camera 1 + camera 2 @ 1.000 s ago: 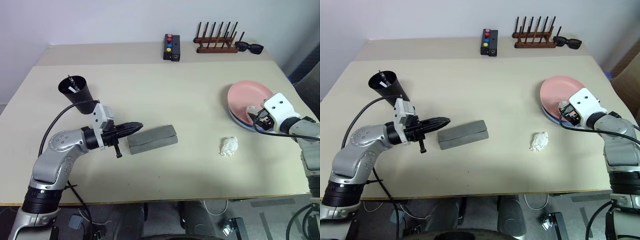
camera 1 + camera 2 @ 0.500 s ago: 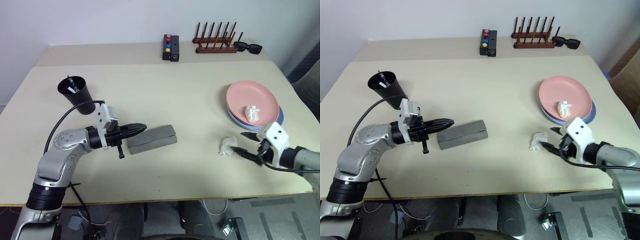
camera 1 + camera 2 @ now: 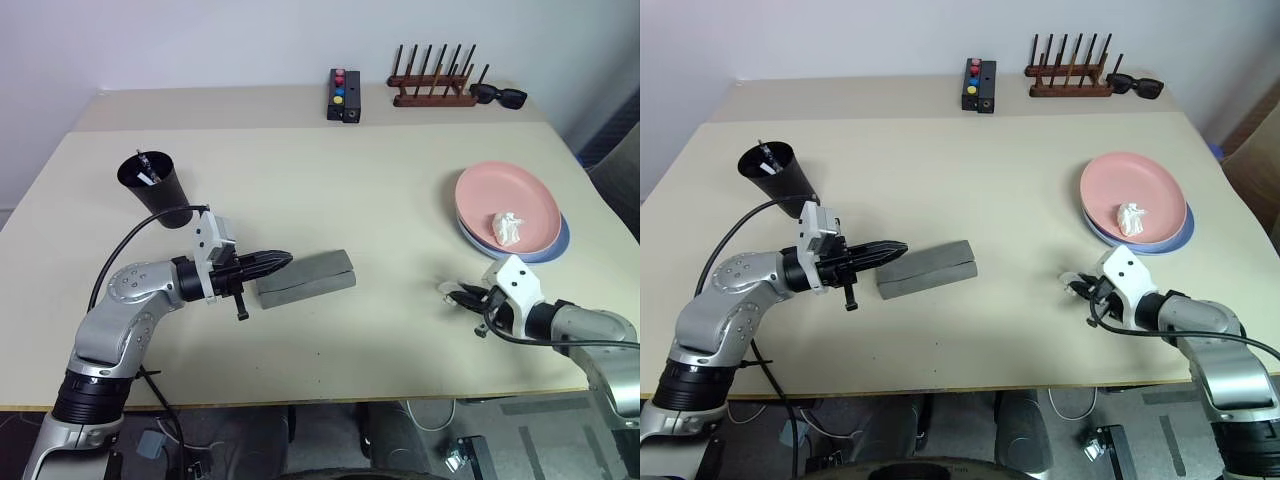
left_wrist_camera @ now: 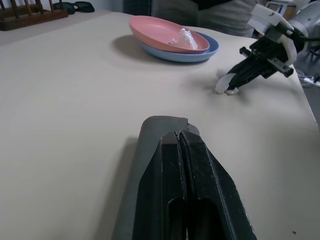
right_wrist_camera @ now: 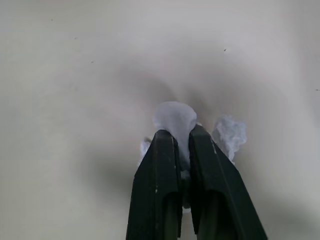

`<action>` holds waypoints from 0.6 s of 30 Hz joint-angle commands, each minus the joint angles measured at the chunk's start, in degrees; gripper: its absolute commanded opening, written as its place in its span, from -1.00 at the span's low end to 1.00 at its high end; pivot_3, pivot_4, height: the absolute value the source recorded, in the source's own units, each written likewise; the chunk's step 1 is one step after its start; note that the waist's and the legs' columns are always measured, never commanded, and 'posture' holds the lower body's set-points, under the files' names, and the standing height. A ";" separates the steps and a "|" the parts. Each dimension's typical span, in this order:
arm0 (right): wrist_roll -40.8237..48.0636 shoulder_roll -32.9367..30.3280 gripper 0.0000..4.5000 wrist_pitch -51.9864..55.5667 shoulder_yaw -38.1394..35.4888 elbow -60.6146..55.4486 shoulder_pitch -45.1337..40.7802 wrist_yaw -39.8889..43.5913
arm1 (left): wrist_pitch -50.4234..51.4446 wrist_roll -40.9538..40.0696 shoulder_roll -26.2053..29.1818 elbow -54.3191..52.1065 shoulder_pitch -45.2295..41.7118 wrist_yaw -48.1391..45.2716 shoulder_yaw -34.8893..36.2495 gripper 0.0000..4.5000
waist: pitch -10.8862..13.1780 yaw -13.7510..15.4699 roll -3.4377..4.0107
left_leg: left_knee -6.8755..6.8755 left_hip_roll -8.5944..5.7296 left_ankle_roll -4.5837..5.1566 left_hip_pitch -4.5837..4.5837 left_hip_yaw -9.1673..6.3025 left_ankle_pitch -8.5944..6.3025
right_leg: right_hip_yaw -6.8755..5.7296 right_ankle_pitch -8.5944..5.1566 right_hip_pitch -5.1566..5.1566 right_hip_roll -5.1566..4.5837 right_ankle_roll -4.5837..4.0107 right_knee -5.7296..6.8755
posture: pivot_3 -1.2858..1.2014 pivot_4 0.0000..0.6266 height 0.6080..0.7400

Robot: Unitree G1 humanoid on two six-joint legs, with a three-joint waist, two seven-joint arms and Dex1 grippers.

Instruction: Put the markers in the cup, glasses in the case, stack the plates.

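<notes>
Dropped from the plates (image 3: 520, 232), right gripper (image 3: 455, 295) now pinches the paper wad (image 5: 175, 120); left gripper (image 3: 283, 260) stays closed.

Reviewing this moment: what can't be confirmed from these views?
- Grey case: closed, so any glasses inside are hidden in the eye views.
- Black cup: its contents are too small to identify or count.
- Crumpled white wad: mostly covered by the right gripper shut on it.
</notes>
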 commanded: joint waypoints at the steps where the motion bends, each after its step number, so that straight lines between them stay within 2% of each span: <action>1: 1.33 0.54 -0.99 -2.49 -4.95 0.78 -5.17 -2.75 | -1.36 -0.15 0.10 -0.97 -0.56 0.12 1.11 -1.00 | 0.00 0.03 0.00 | -0.01 0.01 0.00 0.01 0.00 0.00 | 0.00 0.00 0.00 0.00 0.00 0.00 | 0.03 -0.52 0.98; 4: -1.28 1.13 -0.99 -5.49 -6.77 7.41 -12.31 -8.32 | -1.52 -0.13 -0.16 -0.70 -0.86 0.30 1.06 -1.00 | 0.00 0.12 -0.01 | -0.01 0.01 0.00 0.00 -0.01 0.00 | -0.02 0.00 0.00 0.00 0.00 0.00 | 0.03 -0.52 0.98; 7: -6.21 1.17 -0.99 -7.22 -4.72 16.50 -18.60 -13.84 | -1.46 -0.43 -0.50 -0.75 -0.99 0.70 1.27 -1.00 | 0.00 0.18 -0.01 | -0.01 -0.01 0.00 -0.01 -0.01 0.00 | -0.01 0.01 0.01 0.00 -0.01 -0.01 | 0.03 -0.52 0.98; 13: -12.31 2.34 -0.99 -11.93 0.68 30.77 -25.31 -17.05 | -1.61 -0.36 -0.37 -1.53 -0.04 1.21 1.76 -1.00 | 0.00 0.03 0.00 | -0.09 -0.02 0.00 -0.02 -0.02 0.00 | -0.02 0.00 -0.02 0.00 -0.01 -0.03 | 0.03 -0.52 0.98; 16: -12.09 2.39 -0.53 -13.04 1.22 33.09 -26.45 -15.94 | -1.49 -0.58 -0.06 -2.35 1.00 1.70 2.50 -1.00 | 0.02 -0.16 0.04 | -0.07 -0.02 0.00 -0.01 -0.01 0.00 | -0.01 0.01 -0.02 0.00 -0.01 -0.01 | 0.03 -0.52 0.98; 18: -12.29 2.04 -0.11 -13.66 1.42 33.25 -26.46 -15.56 | -1.48 -0.71 0.14 -2.97 1.91 1.92 2.83 -1.00 | 0.02 -0.19 0.04 | -0.07 -0.02 0.00 -0.01 -0.01 0.00 | -0.01 0.01 -0.02 0.00 -0.01 0.00 | 0.03 -0.52 0.98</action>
